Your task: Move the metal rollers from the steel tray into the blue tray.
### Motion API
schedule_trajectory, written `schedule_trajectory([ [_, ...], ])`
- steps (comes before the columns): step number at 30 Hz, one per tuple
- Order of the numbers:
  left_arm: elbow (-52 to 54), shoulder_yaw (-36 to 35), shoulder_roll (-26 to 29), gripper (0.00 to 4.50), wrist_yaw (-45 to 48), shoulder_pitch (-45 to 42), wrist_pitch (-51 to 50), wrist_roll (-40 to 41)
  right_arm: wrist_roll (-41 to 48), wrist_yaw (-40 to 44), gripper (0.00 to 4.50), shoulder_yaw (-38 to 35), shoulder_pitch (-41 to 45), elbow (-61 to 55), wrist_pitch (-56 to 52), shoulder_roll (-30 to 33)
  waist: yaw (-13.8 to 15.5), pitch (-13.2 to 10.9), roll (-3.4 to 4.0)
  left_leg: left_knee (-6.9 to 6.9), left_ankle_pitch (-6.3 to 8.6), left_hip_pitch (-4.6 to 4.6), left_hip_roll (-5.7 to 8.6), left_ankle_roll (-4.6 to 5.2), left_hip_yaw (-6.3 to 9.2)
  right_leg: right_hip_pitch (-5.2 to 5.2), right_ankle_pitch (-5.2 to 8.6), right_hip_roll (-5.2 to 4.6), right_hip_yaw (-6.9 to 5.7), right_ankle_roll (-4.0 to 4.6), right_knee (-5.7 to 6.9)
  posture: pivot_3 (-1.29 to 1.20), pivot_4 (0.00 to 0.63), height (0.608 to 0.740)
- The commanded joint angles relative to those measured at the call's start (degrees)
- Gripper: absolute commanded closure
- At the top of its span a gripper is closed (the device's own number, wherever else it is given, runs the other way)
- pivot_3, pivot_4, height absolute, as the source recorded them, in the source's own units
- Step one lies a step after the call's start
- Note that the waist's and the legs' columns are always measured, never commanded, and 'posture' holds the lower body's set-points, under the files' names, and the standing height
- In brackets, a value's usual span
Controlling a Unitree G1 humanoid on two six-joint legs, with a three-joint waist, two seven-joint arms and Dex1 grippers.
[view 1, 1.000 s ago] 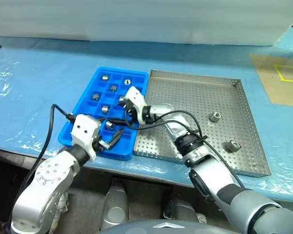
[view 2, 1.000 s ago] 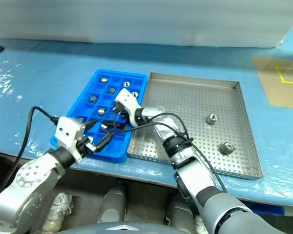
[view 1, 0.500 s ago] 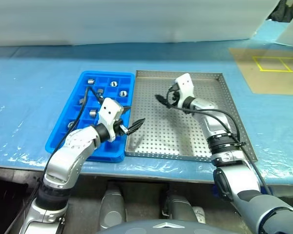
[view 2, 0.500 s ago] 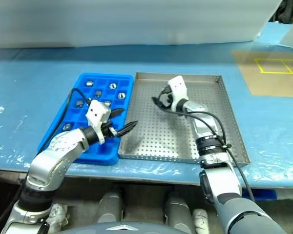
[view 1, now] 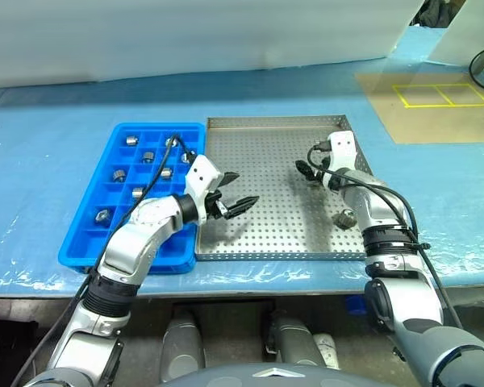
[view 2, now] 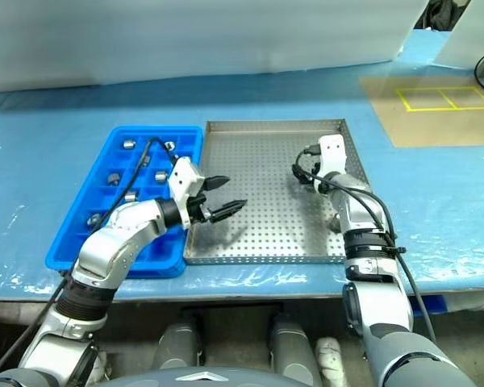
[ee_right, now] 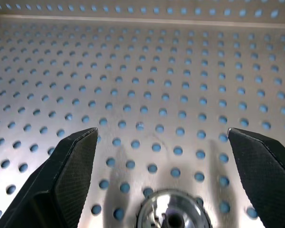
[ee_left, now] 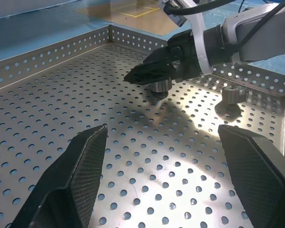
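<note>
— Two trays on the table (view 1: 56, 121)?
— Yes, side by side on its blue covering, with a white wall behind and a tan patch (view 1: 431, 105) with yellow lines at the far right. The steel tray (view 1: 266, 133) touches the blue tray (view 1: 81, 242) on its left.
— And the arms?
— Both reach over the steel tray. The left gripper (view 1: 235, 189) hangs level above its near left part, fingers spread and empty. The right gripper (view 1: 305, 171) hangs over the right part, tilted down, jaws wide apart and empty.
— The rollers (view 1: 148, 156)?
— Several sit in the blue tray's compartments. Two lie on the steel floor: one (ee_right: 173, 214) just below the right gripper's fingertips, another (view 1: 346, 218) near the right rim.
</note>
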State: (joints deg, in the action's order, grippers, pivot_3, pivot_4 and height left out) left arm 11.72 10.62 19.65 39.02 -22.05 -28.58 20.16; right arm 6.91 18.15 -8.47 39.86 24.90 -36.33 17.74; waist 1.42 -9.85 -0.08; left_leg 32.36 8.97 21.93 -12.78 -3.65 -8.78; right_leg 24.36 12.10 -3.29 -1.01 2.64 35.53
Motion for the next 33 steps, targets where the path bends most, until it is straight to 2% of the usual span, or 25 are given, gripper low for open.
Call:
schedule_trajectory([
  [1,1.66,-0.07,-0.05,0.55,0.63,-0.37,1.33,-0.12,1.61,0.96,0.01,-1.03,-1.23,-3.85,-2.57,1.60,-0.04,0.00,0.00,0.00,0.00,0.00,0.00,0.00,0.00,0.00,0.00,0.00,0.00,0.00,0.00,-0.19,0.150,0.740],
  [7,2.57,-0.22,0.47,0.55,0.69,0.58,1.15,-0.47,-0.26,2.68,0.01,1.89,-5.34,-6.59,-1.19,3.69,-0.02,0.00,0.00,0.00,0.01,-0.08,-0.01,0.02,0.00,-0.08,0.01,0.00,0.00,0.01,-0.02,-0.18,0.150,0.740],
  [9,2.72,-0.36,0.54,0.55,0.60,0.74,1.09,-0.43,-0.26,3.37,0.59,2.58,-5.80,-7.14,0.67,3.74,-0.07,0.00,0.00,0.02,0.01,-0.09,-0.01,0.02,-0.01,-0.10,0.00,-0.01,0.00,0.01,-0.02,-0.18,0.150,0.740],
  [15,4.07,-2.74,0.60,0.55,-1.42,2.06,0.98,0.08,0.17,5.14,2.76,4.59,-6.38,-9.05,4.40,2.67,-0.17,0.00,0.00,0.02,0.01,-0.11,-0.01,0.03,-0.02,-0.10,0.00,-0.01,0.00,0.01,-0.01,-0.14,0.150,0.740],
  [16,4.33,-3.14,0.54,0.55,-2.00,2.35,1.05,0.02,0.15,5.48,2.87,4.99,-6.40,-9.19,5.21,2.52,-0.18,0.00,0.00,0.02,0.02,-0.11,-0.02,0.04,-0.02,-0.10,0.01,0.00,0.00,0.01,-0.02,-0.14,0.150,0.740],
  [23,9.69,-5.83,0.80,0.55,-5.81,7.24,0.17,0.24,-0.13,8.93,2.86,8.72,-2.70,-8.92,14.03,-0.65,-0.06,0.00,0.00,-0.02,0.04,-0.08,-0.03,0.07,-0.02,-0.08,0.01,-0.01,-0.02,0.02,-0.08,-0.02,0.150,0.740],
  [33,21.70,-9.23,2.45,0.55,-12.38,18.22,-0.88,-1.17,1.95,19.91,2.86,15.60,6.09,-4.76,16.30,-9.62,2.32,-0.01,0.01,-0.15,0.17,0.02,-0.06,0.28,0.04,-0.06,0.04,-0.06,-0.21,0.05,-0.23,0.19,0.150,0.740],
])
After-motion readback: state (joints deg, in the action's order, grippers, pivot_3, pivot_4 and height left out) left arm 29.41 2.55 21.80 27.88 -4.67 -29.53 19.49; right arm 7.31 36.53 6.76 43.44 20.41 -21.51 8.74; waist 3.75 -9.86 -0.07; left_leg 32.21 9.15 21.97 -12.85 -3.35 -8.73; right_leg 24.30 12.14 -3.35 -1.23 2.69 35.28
